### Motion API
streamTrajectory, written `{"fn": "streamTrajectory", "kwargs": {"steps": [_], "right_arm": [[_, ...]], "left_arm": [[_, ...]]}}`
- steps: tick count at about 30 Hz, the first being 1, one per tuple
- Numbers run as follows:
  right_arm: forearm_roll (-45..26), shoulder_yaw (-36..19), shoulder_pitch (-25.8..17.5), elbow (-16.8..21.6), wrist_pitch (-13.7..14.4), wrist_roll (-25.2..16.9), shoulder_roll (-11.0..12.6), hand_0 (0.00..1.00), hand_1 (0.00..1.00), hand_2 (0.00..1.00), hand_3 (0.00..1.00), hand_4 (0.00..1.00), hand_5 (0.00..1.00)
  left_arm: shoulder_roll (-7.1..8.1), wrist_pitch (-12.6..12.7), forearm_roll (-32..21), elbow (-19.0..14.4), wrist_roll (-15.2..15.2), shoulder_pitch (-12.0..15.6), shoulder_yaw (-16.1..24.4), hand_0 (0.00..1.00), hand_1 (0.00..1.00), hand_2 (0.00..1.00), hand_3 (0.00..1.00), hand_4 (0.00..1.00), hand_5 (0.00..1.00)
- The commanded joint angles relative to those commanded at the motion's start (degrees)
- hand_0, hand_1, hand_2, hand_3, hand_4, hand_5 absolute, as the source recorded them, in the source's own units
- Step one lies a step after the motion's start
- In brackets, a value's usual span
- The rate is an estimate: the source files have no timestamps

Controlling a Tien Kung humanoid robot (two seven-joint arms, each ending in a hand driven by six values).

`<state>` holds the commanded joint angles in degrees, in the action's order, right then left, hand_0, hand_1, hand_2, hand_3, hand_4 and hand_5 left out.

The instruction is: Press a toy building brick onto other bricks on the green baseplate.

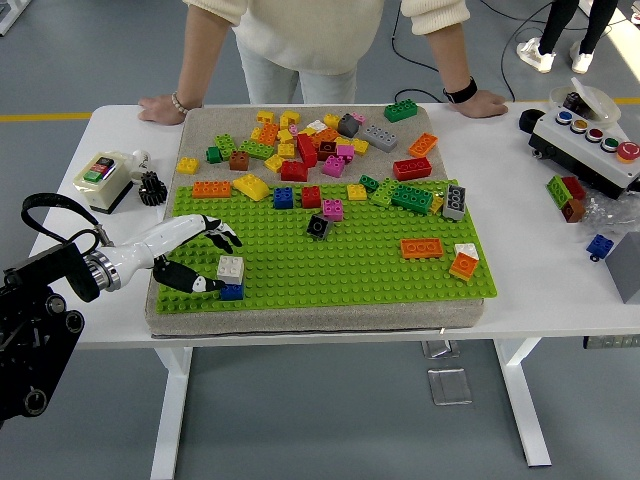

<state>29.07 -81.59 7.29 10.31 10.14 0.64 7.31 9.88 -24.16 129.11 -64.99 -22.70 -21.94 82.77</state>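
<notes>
Head view: the left hand (190,255) lies on the baseplate (350,265), fingers (222,236) spread and holding nothing. The white brick (231,268) sits stacked on a blue brick (232,292), just beside the thumb tip, below the fingertips. A person's hands rest on the table's (540,280) far edge.

The left arm (60,275) reaches in from the picture's left edge, its white forearm angled up and to the right. The left hand (190,255) lies low and flat, fingers (222,237) spread and extended, thumb (190,280) stretched out beneath them, grasping nothing. The right arm is out of view
</notes>
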Motion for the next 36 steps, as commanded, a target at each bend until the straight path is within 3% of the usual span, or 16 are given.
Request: {"fn": "streamTrajectory", "kwargs": {"steps": [1, 12, 13, 18, 19, 25, 26, 36], "right_arm": [[0.0, 0.0, 0.0, 0.0, 0.0, 0.0, 0.0, 0.732, 0.655, 0.706, 0.591, 0.916, 0.496], [-0.1, -0.4, -0.1, 0.0, -0.1, 0.0, 0.0, 0.732, 0.655, 0.706, 0.591, 0.915, 0.496], [-0.1, -0.4, -0.1, 0.0, -0.2, 0.0, 0.0, 0.732, 0.655, 0.706, 0.591, 0.916, 0.495], [-0.2, -0.7, 0.0, 0.0, -0.3, 0.1, 0.0, 0.732, 0.655, 0.706, 0.591, 0.916, 0.495], [-0.2, -0.7, -0.1, 0.0, -0.4, 0.1, 0.0, 0.732, 0.655, 0.705, 0.591, 0.916, 0.494], [-0.2, -0.6, -0.1, 0.0, -0.5, 0.1, 0.0, 0.732, 0.655, 0.705, 0.591, 0.916, 0.494], [-0.2, -0.6, -0.1, 0.0, -0.5, 0.1, 0.0, 0.732, 0.655, 0.706, 0.591, 0.916, 0.495], [-0.1, -0.2, -0.1, 0.0, -0.4, 0.4, 0.0, 0.732, 0.655, 0.706, 0.591, 0.916, 0.495]], "left_arm": [[0.01, 0.0, 0.0, -0.1, 0.0, 0.0, 0.0, 0.758, 0.707, 0.704, 0.773, 0.959, 0.111], [0.60, -0.4, -2.4, -3.7, 0.4, 0.8, 0.6, 0.809, 0.746, 0.744, 0.778, 0.989, 0.132], [0.73, -0.4, -3.1, -4.5, 0.7, 1.0, 0.7, 0.961, 0.850, 0.817, 0.619, 0.998, 0.396], [1.74, 0.2, -7.4, -7.5, 1.2, 2.9, 1.6, 0.961, 0.850, 0.817, 0.619, 0.998, 0.396], [1.96, 0.3, -7.7, -7.9, 1.0, 3.3, 1.8, 0.998, 0.947, 0.878, 0.594, 0.998, 0.701], [2.95, -0.2, -6.9, -8.8, 0.0, 5.4, 2.3, 0.998, 0.947, 0.878, 0.594, 0.998, 0.701], [3.02, -0.3, -6.7, -8.9, -0.1, 5.8, 2.3, 0.998, 0.970, 0.901, 0.603, 0.998, 0.752], [2.90, -1.0, -4.1, -9.5, -0.6, 7.0, 1.1, 0.998, 0.984, 0.912, 0.606, 0.998, 0.757]]}}
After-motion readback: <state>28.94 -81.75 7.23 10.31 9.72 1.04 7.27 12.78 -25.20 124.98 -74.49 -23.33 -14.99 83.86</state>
